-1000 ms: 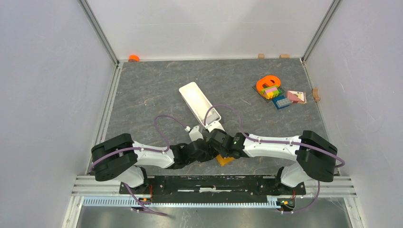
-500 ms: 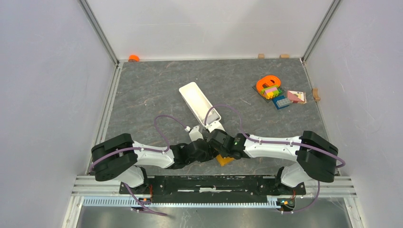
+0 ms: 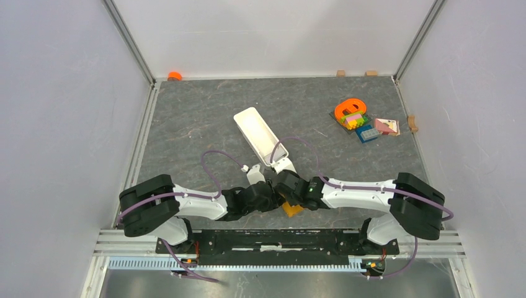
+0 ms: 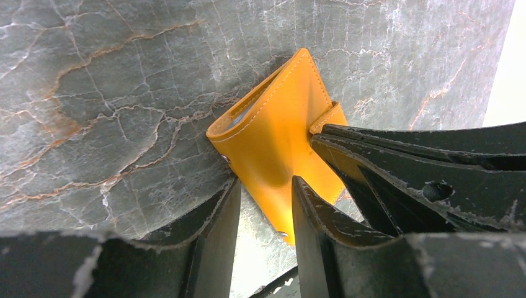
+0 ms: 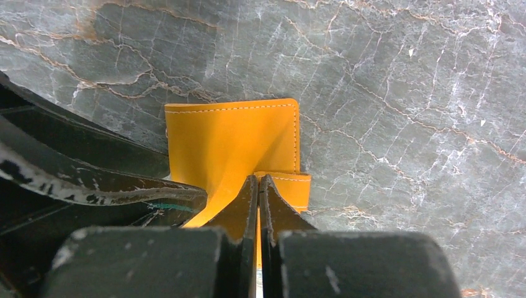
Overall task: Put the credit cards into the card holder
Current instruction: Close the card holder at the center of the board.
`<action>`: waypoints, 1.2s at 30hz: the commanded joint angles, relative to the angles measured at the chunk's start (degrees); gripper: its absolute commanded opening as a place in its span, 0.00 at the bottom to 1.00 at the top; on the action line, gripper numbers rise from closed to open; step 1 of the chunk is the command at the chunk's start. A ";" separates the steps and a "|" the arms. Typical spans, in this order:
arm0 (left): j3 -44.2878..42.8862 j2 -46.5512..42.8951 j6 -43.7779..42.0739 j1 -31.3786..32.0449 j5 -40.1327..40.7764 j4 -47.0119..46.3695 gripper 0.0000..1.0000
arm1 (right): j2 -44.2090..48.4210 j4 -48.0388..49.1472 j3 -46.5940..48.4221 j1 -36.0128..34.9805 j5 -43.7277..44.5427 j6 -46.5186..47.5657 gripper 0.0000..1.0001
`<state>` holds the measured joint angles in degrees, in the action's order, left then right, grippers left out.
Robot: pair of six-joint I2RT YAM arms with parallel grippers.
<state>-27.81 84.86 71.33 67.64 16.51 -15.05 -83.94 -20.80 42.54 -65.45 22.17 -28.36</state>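
Your card holder (image 4: 273,124) is near-centre on the table (image 3: 186,124), just near of the white tray (image 3: 254,127), between both wrists. Your left gripper (image 4: 263,183) is grasping it across the body, fingers part-way apart. Your right gripper (image 5: 258,179) is clenched tight on its snap tab (image 5: 291,186). The block pile (image 3: 356,118) is far right, well apart.
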 commanded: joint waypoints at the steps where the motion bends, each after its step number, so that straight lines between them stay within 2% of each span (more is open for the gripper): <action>1: 1.27 1.91 -0.69 0.31 2.50 8.80 0.44 | -2.86 -0.58 -5.19 -1.21 -7.89 -6.01 0.00; 11: 1.18 1.69 -0.75 0.30 2.69 9.12 0.44 | -0.28 1.51 -12.25 -2.78 -6.19 -13.94 0.00; 20: 0.94 1.23 -0.82 0.36 2.91 10.07 0.44 | -2.46 2.07 -13.17 -6.07 -4.07 -17.91 0.00; 30: 1.16 0.38 -0.74 0.39 3.27 10.63 0.44 | 0.40 2.52 -20.03 -7.86 -0.98 -23.80 0.00; 33: 0.95 -0.77 -2.16 0.29 3.77 10.65 0.46 | 1.05 1.68 -17.91 -7.74 1.20 -21.58 0.00; 36: -0.24 -3.17 -4.92 0.18 5.03 12.83 0.53 | 2.98 -1.40 -12.75 -6.73 4.42 -18.33 0.00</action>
<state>-28.14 83.44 71.07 67.66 17.56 -12.29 -79.09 -3.53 29.87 -71.57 33.67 -48.53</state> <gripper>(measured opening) 0.486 0.004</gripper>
